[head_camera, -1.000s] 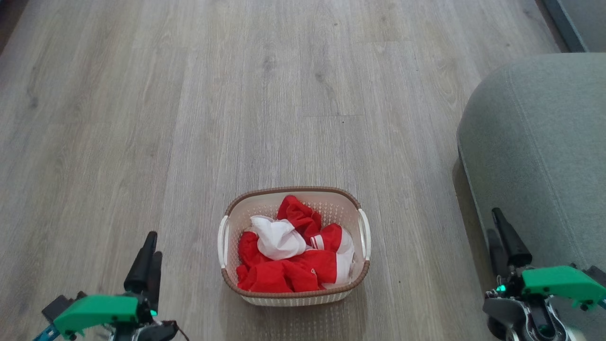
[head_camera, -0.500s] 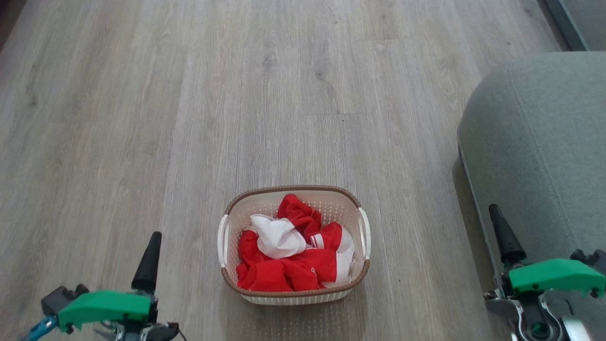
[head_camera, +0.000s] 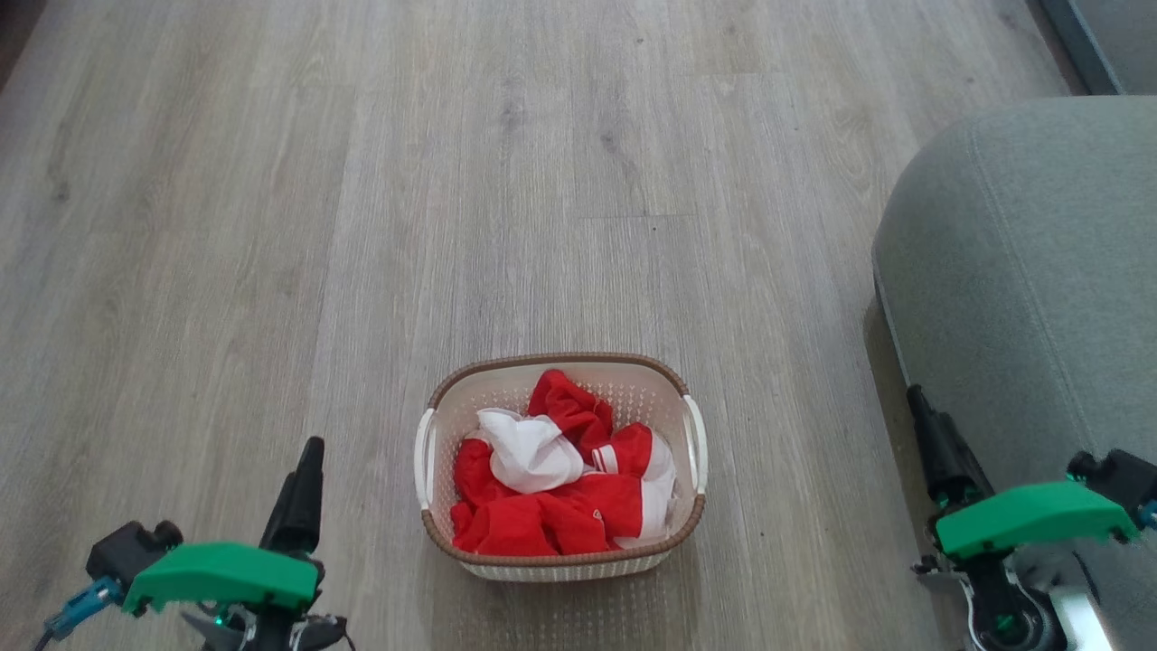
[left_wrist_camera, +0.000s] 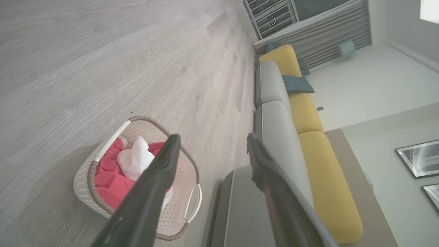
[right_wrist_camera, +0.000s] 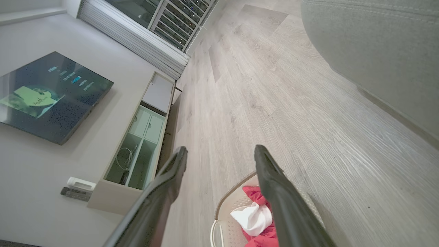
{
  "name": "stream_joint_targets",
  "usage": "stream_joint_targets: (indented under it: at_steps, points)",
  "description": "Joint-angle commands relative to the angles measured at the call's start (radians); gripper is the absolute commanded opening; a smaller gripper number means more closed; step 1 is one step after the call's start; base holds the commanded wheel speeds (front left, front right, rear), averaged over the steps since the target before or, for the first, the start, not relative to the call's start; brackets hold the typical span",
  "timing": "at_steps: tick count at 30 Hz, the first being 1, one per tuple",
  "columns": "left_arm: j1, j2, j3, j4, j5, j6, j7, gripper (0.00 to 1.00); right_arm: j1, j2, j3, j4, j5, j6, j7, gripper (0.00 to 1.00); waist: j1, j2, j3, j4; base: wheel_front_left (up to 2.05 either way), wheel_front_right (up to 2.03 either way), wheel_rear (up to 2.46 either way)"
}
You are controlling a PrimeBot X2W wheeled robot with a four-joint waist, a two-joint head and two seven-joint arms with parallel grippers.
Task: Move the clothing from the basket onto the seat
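- i see the red and white clothing point(head_camera: 551, 493) piled in the basket point(head_camera: 560, 360) on the floor point(head_camera: 362, 226).
- the seat point(head_camera: 1039, 271) is to the basket's right.
- my left gripper point(left_wrist_camera: 212, 137) has its jaws apart.
- my right gripper point(right_wrist_camera: 220, 148) has its jaws apart too, by the seat.

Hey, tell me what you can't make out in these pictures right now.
Number of garments: head view, the clothing lies crumpled, folds hide lower layers.
Floor of the basket: head view, covered by the clothing.
Full extent of the seat: head view, cut off by the right edge.
Text on the television: right wrist view, too small.
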Motion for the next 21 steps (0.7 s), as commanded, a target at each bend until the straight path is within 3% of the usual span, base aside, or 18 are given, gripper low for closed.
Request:
stream_joint_targets:
  at_steps: [1, 21]
  points:
    - [-0.057, 0.008, 0.005, -0.04, 0.036, 0.002, -0.012, 1.0, -0.064, -0.026, 0.014, -0.033, -0.04, 0.0, -0.014, 1.0, 0.0, 0.0, 0.0, 0.0, 0.0, 0.0, 0.0]
    - [-0.062, 0.009, -0.008, -0.047, 0.282, 0.025, -0.071, 1.0, -0.077, -0.057, 0.084, -0.011, -0.298, 0.0, -0.073, 1.0, 0.0, 0.0, 0.0, 0.004, 0.0, 0.0, 0.0]
